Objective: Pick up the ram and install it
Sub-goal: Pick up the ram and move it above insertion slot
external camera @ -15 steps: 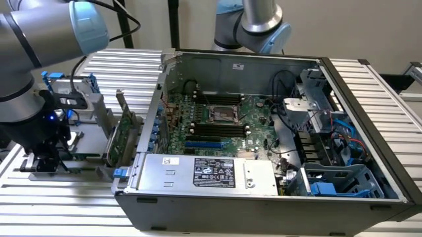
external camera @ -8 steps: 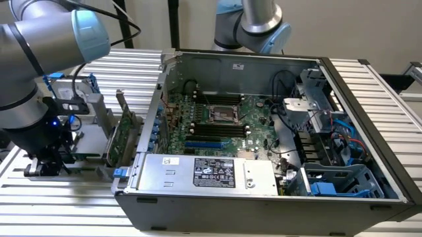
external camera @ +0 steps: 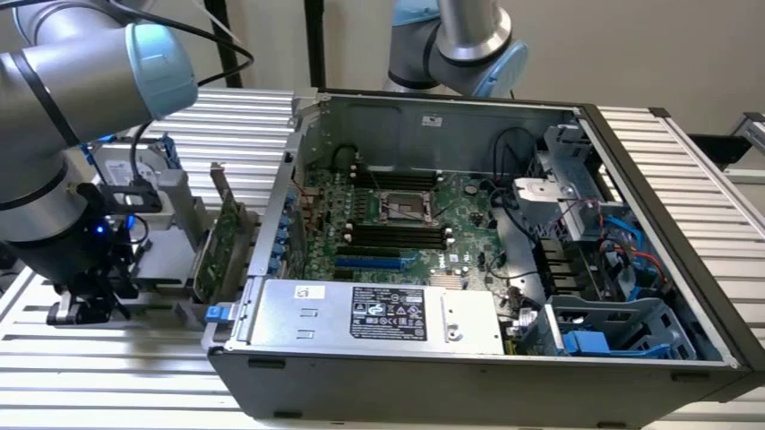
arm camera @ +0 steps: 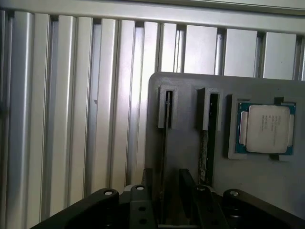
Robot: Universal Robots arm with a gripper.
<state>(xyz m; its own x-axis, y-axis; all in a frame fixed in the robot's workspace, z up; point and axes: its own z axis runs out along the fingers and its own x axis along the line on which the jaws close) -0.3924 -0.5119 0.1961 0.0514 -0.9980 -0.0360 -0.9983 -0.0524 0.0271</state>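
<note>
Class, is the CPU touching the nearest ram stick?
Apart. The wrist view shows the CPU in its own recess, with a strip of grey holder between it and the ram.

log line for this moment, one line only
step: pick ram | gripper: open, astride ram | ram: on edge in gray holder slot, not yet lifted | nearby: cpu in holder pocket
</note>
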